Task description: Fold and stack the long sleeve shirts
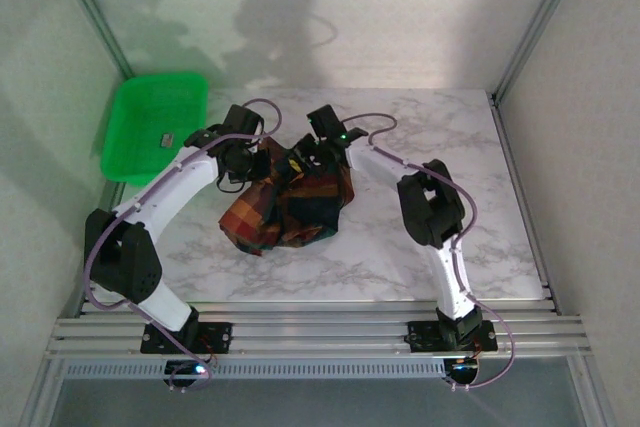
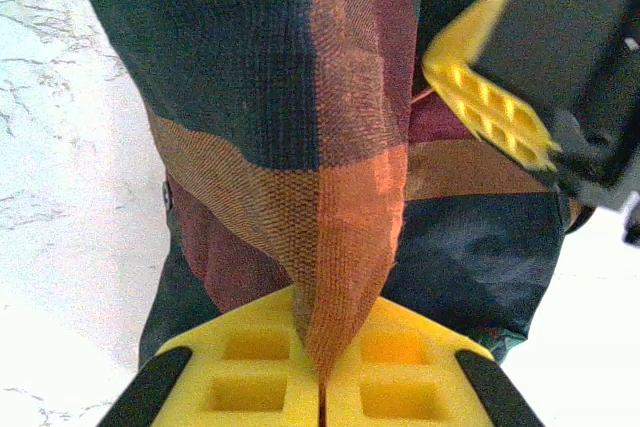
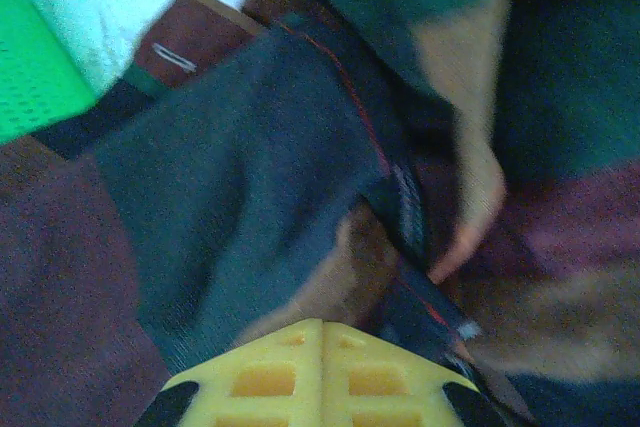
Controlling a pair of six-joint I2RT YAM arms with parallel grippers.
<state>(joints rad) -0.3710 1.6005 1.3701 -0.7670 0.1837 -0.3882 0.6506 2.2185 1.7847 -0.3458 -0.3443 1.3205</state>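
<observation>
A single plaid shirt is seen bunched in a heap at the middle of the marble desk, slightly left of centre in the top view. A bright green tray is set at the desk's upper left corner, apart from the shirt.

The left tool is closed, and a narrow orange-and-navy fold of the shirt is pinched between its yellow pads at the bottom of the left wrist view. The right tool is closed as well, its pads pressed together against dark cloth; whether any cloth is caught between them cannot be told. In the top view both tools, left and right, are placed at the upper edge of the heap, near each other.
</observation>
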